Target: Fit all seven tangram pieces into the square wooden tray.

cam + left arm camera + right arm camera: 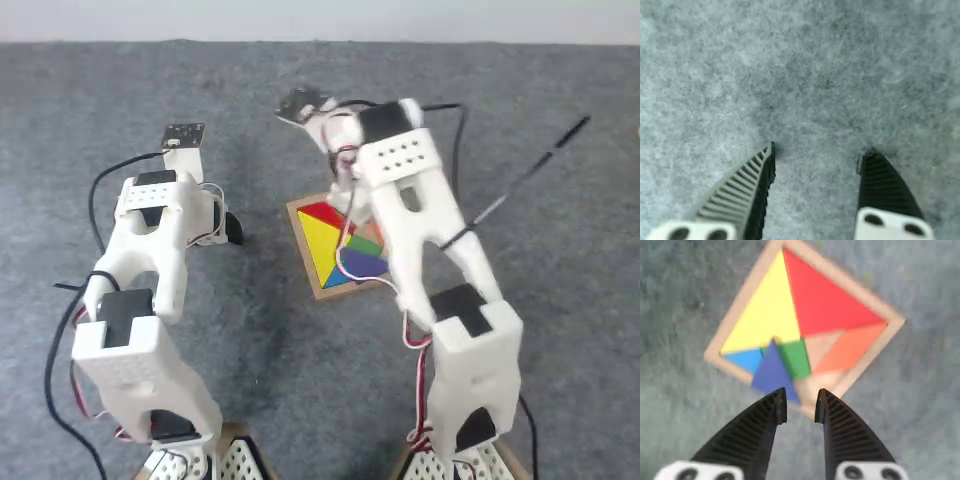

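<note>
One square wooden tray (745, 296) is seen directly ahead of the right jaws, with one corner turned towards them. The right jaws are held slightly apart, a narrow gap is left between the two tips, and nothing is gripped in it.

Six coloured pieces can be counted in or on the tray:
- One large yellow triangle (767, 315) and one large red triangle (825, 295) fill the half farthest from the jaws. They lie flat and meet along one edge.
- One orange piece (852, 347) lies flat against the rim beside the red triangle.
- One green square (795, 357) sits near the middle, just ahead of the jaw tips.
- One small light-blue triangle (745, 360) is set in the corner beside the yellow one.
- One indigo triangle (772, 372) is not seated. It lies over the green square and the light-blue triangle and crosses the rim nearest the jaws, with one corner just beside a jaw tip. Contact there cannot be judged.

A pale patch between the green square and the orange piece cannot be told apart from the tray floor, so a seventh piece cannot be confirmed.

The left jaws are spread wide, well apart from the tray, and only the grey carpeted surface (815, 60) lies beneath and ahead of them. From above, the tray (300, 245) is seen under the right arm.
</note>
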You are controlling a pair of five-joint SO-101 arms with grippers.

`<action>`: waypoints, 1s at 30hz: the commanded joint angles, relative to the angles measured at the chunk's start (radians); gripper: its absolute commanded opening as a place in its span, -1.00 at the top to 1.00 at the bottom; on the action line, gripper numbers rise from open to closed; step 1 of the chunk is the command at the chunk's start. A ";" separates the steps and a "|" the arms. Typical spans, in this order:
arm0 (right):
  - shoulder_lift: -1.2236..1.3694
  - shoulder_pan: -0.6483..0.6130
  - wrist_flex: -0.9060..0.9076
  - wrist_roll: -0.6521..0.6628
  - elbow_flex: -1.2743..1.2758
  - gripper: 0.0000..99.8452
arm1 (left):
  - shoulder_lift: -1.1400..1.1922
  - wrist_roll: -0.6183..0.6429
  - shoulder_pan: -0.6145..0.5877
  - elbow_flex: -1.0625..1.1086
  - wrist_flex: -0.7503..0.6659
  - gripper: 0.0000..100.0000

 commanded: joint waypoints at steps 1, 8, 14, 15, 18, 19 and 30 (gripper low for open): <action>-0.059 0.041 -0.059 0.057 0.244 0.78 | -0.057 -0.012 0.005 -0.010 0.011 0.49; -0.232 0.041 -0.255 0.052 0.583 0.78 | -0.055 -0.012 0.005 -0.010 0.009 0.49; -0.286 0.045 -0.404 0.054 0.729 0.78 | -0.055 -0.012 0.005 -0.008 0.009 0.49; -0.272 0.053 -0.417 0.054 0.733 0.78 | -0.055 -0.012 0.005 -0.007 0.009 0.49; -0.217 0.071 -0.440 0.054 0.707 0.78 | -0.055 -0.012 0.003 -0.007 0.008 0.49; -0.199 0.081 -0.440 0.054 0.689 0.78 | -0.055 -0.012 0.003 -0.005 0.008 0.49; 0.022 0.154 -0.427 0.054 0.408 0.78 | -0.055 -0.012 0.003 -0.005 0.006 0.49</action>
